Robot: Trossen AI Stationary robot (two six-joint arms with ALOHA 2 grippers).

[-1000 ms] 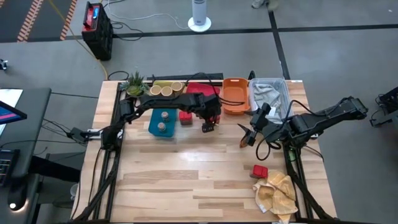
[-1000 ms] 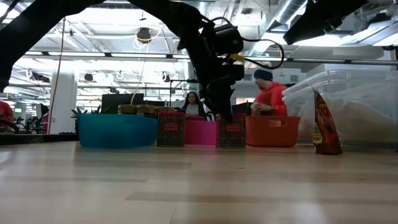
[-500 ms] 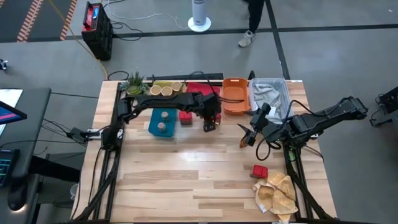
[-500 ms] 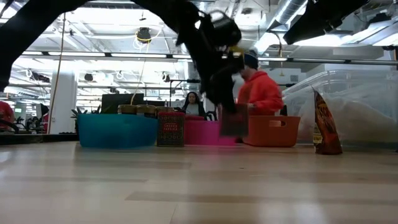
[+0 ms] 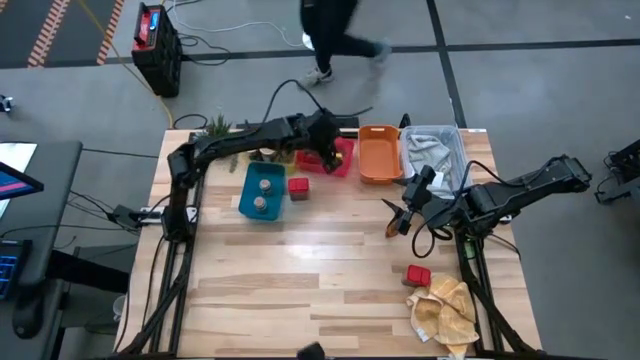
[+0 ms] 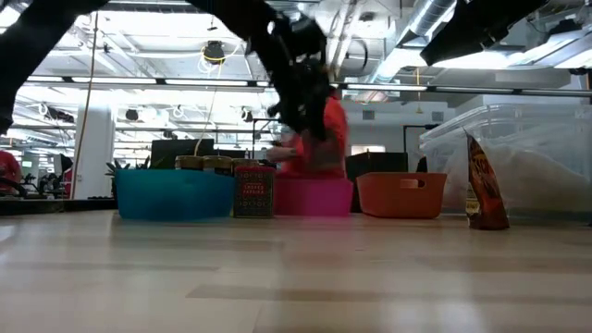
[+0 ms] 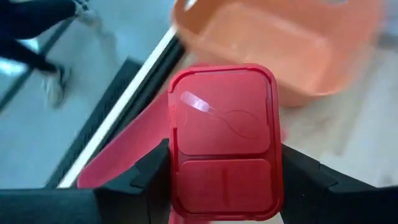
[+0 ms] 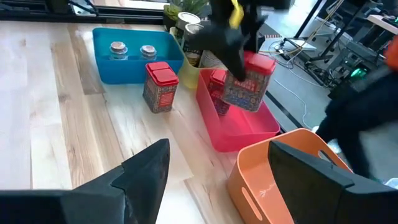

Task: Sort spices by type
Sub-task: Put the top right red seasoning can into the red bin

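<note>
The left gripper (image 8: 239, 59) held a red box (image 7: 225, 140) in its jaws above the red tray (image 8: 239, 127); released crooked, it might topple onto the box (image 8: 216, 87) already inside. The right gripper's (image 5: 400, 218) jaws stood wide.

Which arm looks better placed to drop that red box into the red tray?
The left: its tool already holds the red box just above the red tray. The right tool waits mid-table, well away from that tray.

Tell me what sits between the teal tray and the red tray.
In the high view, one red spice box stands on the table between the teal tray and the red tray.
</note>
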